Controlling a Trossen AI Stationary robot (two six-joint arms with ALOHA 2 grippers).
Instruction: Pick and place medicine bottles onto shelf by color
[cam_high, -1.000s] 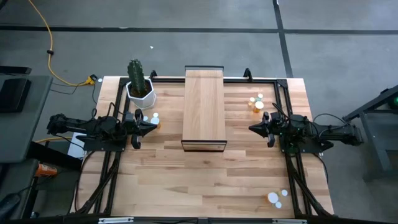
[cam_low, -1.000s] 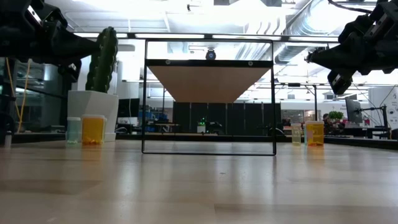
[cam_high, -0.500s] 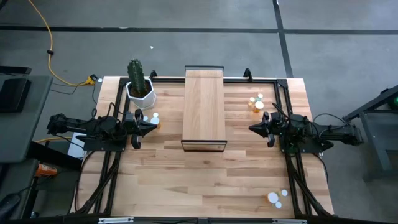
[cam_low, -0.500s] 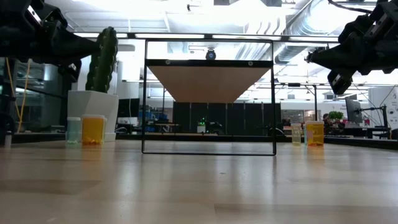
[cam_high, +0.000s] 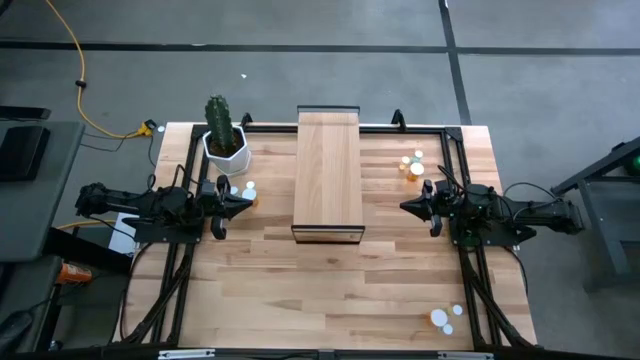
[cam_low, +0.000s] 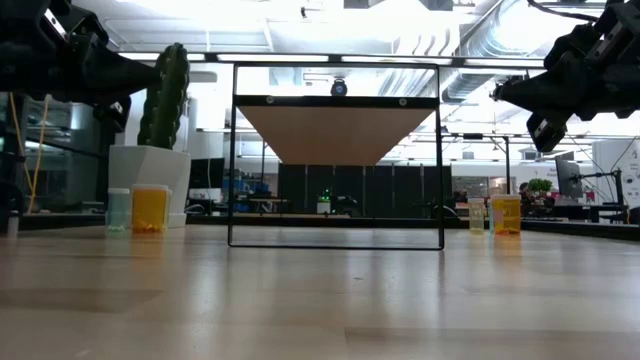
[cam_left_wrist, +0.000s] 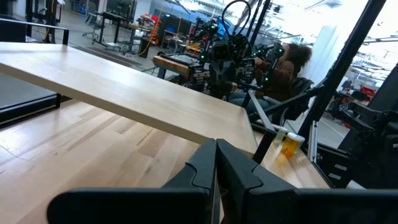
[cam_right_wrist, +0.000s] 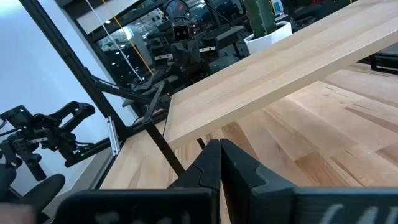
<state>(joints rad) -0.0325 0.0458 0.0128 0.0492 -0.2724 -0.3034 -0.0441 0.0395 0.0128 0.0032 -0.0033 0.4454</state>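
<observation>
The medicine bottles stand in three small groups on the table (cam_high: 330, 275), none of them in my grasp. One group sits just beside the white cactus pot (cam_high: 226, 152), on my left side: an orange bottle (cam_low: 150, 209) with two smaller bottles close by it, seen from above as white caps (cam_high: 243, 189) close to my left gripper's tip. A second group (cam_high: 412, 164) stands toward the far right part of the table, a large orange one (cam_low: 506, 214) with two smaller ones. Three more white-capped bottles (cam_high: 442, 317) lie well apart from the others, near the table's front right corner. The shelf (cam_high: 328, 172) stands between my two arms in the middle of the table, its light-wood top bare and its dark frame (cam_low: 336, 155) open beneath. My left gripper (cam_high: 247, 199) hangs above the table to the left of the shelf, pointing toward it, its fingers (cam_left_wrist: 205, 168) pressed together with nothing between them. My right gripper (cam_high: 406, 206) hangs on the shelf's other side, facing it likewise, its fingers (cam_right_wrist: 230, 163) also pressed together and holding nothing. Beyond the table, in my left wrist view, a person (cam_left_wrist: 287, 67) sits at a desk in the room.
</observation>
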